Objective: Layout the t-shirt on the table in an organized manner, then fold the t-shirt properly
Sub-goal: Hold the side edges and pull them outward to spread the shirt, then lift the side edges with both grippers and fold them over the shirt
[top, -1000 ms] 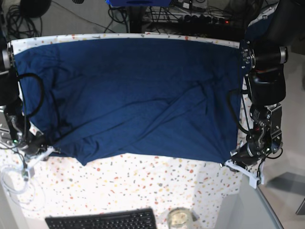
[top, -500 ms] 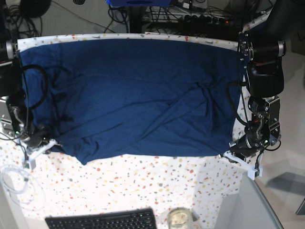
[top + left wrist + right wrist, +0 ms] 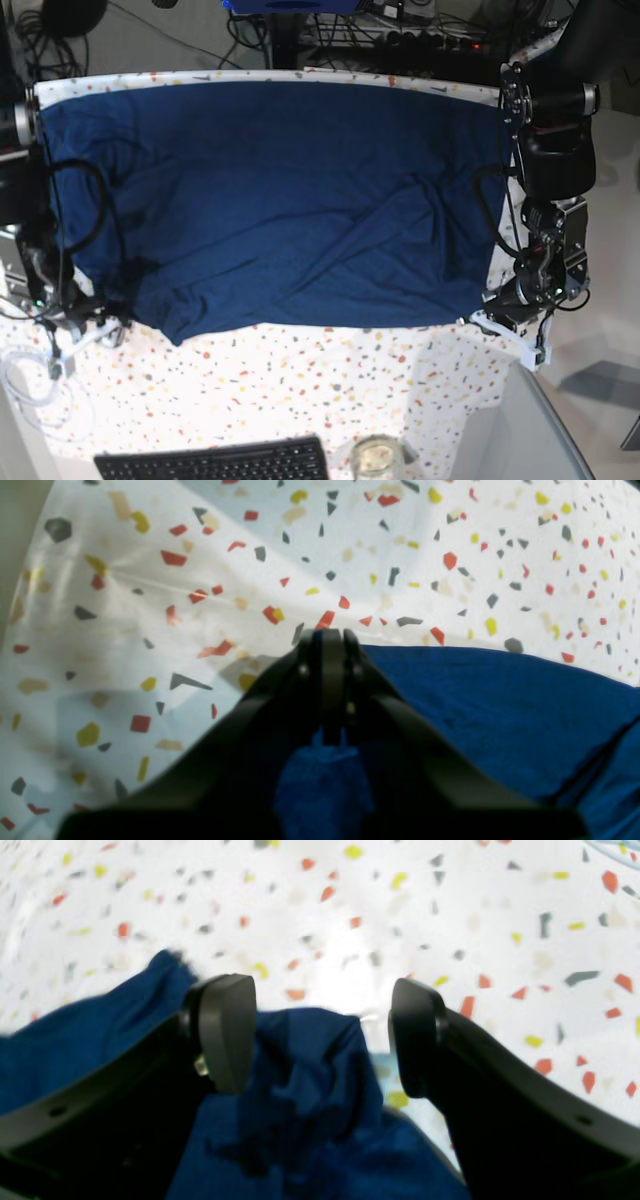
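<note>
Draping limp and light, thin navy-blue knit t-shirt (image 3: 280, 200) – best pinched at corners: left gripper (image 3: 327, 645) clamped on hem, right gripper (image 3: 322, 1035) parted astride loose fabric.

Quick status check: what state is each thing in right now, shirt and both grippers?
t-shirt: spread across the table, wrinkled, diagonal folds right of centre, near-left corner bunched.
left gripper: shut, pinching the shirt's edge.
right gripper: open, shirt corner lying loose between its fingers.
table: far half covered by the shirt, near strip bare.
</note>
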